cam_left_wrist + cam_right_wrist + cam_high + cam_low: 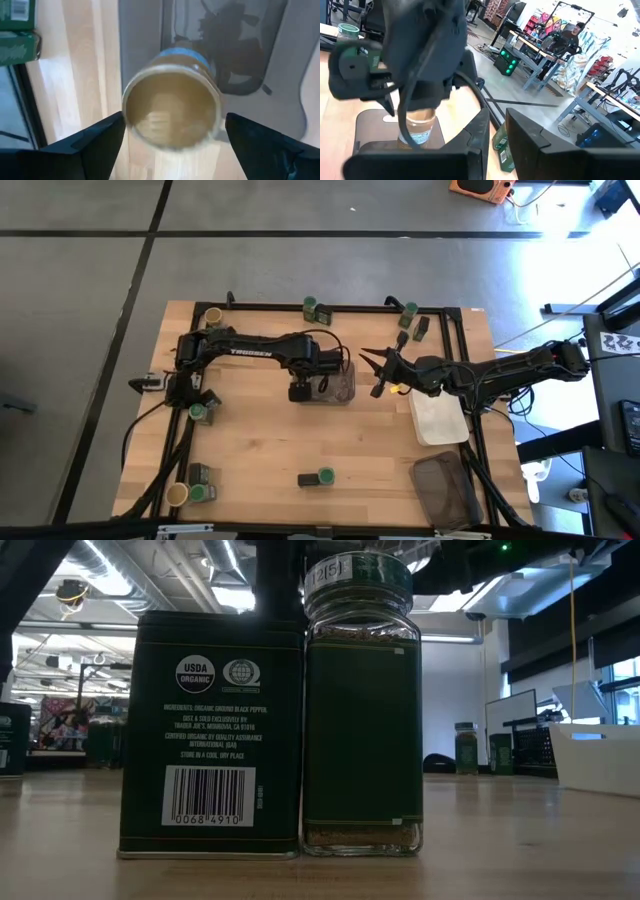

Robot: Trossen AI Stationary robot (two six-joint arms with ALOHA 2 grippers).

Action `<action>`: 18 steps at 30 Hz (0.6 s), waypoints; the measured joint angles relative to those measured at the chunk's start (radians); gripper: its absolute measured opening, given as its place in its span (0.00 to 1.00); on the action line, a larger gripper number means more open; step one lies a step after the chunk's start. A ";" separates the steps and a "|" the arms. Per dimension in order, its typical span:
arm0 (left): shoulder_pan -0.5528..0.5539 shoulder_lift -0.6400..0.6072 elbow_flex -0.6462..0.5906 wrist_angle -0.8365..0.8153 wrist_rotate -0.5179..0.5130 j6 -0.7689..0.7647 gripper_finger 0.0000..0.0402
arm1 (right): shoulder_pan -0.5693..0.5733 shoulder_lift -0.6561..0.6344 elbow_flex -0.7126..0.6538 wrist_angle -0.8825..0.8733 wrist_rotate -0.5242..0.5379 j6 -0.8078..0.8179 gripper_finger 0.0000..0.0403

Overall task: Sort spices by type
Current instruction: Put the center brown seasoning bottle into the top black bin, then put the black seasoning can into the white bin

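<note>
My left gripper (300, 390) hangs over the near-left corner of a translucent grey tray (340, 388) at mid-table, open around a tan-lidded jar with a blue label band (170, 110). My right gripper (376, 372) hovers just right of that tray, pointing left; its fingers stand a narrow gap apart and touch nothing. Other spices stand about the table: green-lidded jars (311, 308) (408, 310) (198, 412), a tan-lidded jar (212, 317), and dark tins (420, 327). A dark tin (210, 735) and a green-lidded jar (362, 710) stand side by side near the front edge. My left gripper has the tan-lidded jar between its two open fingers at the lid's rim (125, 112), one finger on each side, coming from above and pointing down. The jar stands upright below the fingers (417, 127) on the grey tray. Its base is hidden by my right gripper's finger.
A white tray (438, 418) and a dark tray (445, 490) lie along the right side. More jars and a tin cluster at the near-left corner (190, 492). A black frame rail (350, 308) runs round the table. Bare wood lies between the grey tray and the front pair.
</note>
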 joint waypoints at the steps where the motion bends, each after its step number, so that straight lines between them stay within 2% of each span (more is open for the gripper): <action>1: -0.004 -0.008 0.006 -0.015 0.000 -0.005 0.85 | 0.000 0.000 0.000 0.002 0.000 0.000 0.16; 18: -0.018 -0.405 0.011 -0.038 -0.014 -0.135 0.85 | 0.000 0.000 0.000 -0.012 0.000 0.000 0.16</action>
